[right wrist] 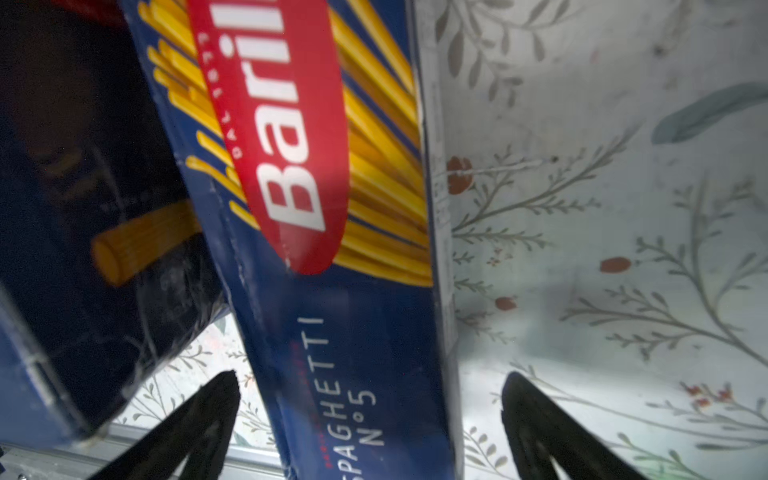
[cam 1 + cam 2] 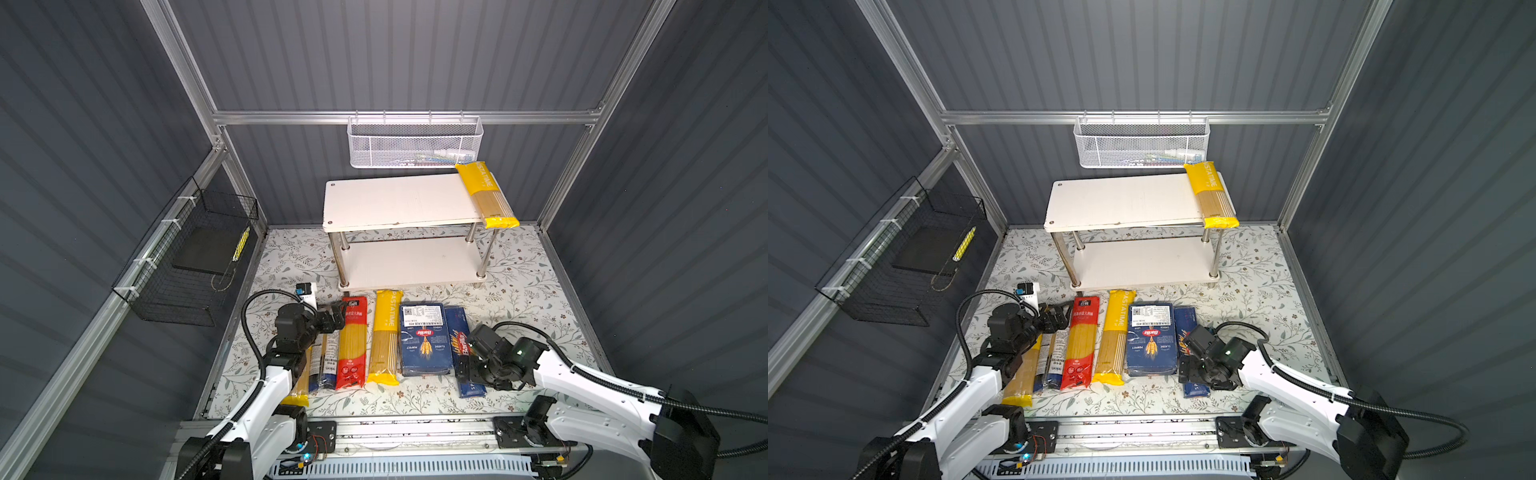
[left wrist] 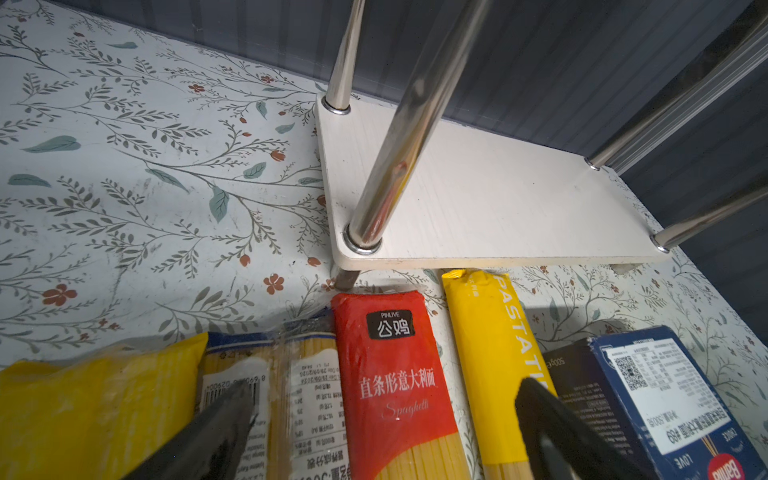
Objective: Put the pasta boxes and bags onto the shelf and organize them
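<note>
The shelf (image 2: 399, 199) stands at the back, with one yellow-ended bag (image 2: 488, 195) across the right end of its top board. In front of it a row lies on the floral mat: a yellow bag (image 2: 297, 390), a clear blue-labelled bag (image 2: 326, 361), a red bag (image 3: 390, 374), another yellow bag (image 2: 386, 336), the wide Barilla box (image 2: 424, 340) and the narrow SPAGHETTI box (image 1: 353, 332). My left gripper (image 3: 386, 415) hangs open over the red and blue-labelled bags. My right gripper (image 1: 374, 399) is open and straddles the narrow box, with a gap showing on each side.
A white mesh basket (image 2: 415, 143) hangs on the back rail above the shelf. A black wire basket (image 2: 187, 266) is fixed to the left wall. A small white device (image 2: 305, 291) sits by the left arm. An aluminium rail (image 2: 415, 428) runs along the front edge.
</note>
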Robot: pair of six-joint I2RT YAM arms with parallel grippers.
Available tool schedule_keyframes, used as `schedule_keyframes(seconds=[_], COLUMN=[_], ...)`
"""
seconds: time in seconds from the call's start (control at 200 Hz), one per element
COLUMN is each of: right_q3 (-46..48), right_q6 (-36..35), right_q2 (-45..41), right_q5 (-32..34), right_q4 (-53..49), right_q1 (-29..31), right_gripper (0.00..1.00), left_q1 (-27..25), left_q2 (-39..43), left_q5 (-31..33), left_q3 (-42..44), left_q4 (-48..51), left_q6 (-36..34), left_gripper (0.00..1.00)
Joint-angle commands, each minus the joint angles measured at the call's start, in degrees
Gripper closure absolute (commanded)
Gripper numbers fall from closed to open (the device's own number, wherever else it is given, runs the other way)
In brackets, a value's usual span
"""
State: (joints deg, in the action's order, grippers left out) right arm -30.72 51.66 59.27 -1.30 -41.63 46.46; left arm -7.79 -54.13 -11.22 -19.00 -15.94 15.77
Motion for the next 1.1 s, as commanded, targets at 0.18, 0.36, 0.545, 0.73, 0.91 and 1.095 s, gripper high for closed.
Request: schedule_keyframes(seconds=[0.18, 0.36, 0.545, 0.73, 0.91, 1.095], right_q3=[-2.1, -4.2, -5.7, -5.4, -3.6, -3.0], right_q6=[3.1, 1.4, 0.5, 1.1, 1.3, -0.1], right_q2=[3.2, 8.3, 11.1, 14.0, 13.7, 13.3], right_q5=[4.9, 6.9, 6.3, 8.2, 8.5, 7.7], right_q4=[-5.1, -4.7, -1.7, -0.7, 2.6, 4.6], right_q1=[2.3, 2.4, 2.7, 2.7, 1.6, -0.4], right_gripper=[0.01, 0.01, 0.01, 0.01, 0.01, 0.05], left_q1=[0.2, 0.2, 0.2, 0.2, 0.2, 0.2], left_q2=[-0.1, 0.0, -0.3, 0.0, 0.2, 0.0], left_q5=[-1.1, -1.1, -1.0, -1.1, -1.7, -2.2], left_q3=[0.5, 0.6, 0.4, 0.8, 0.6, 0.7], left_q4=[-1.1, -0.9, -0.8, -1.3, -1.2, -1.4], left_q6=[0.9, 0.8, 0.8, 0.9, 0.7, 1.1], left_gripper=[0.00, 0.00, 0.00, 0.00, 0.00, 0.00])
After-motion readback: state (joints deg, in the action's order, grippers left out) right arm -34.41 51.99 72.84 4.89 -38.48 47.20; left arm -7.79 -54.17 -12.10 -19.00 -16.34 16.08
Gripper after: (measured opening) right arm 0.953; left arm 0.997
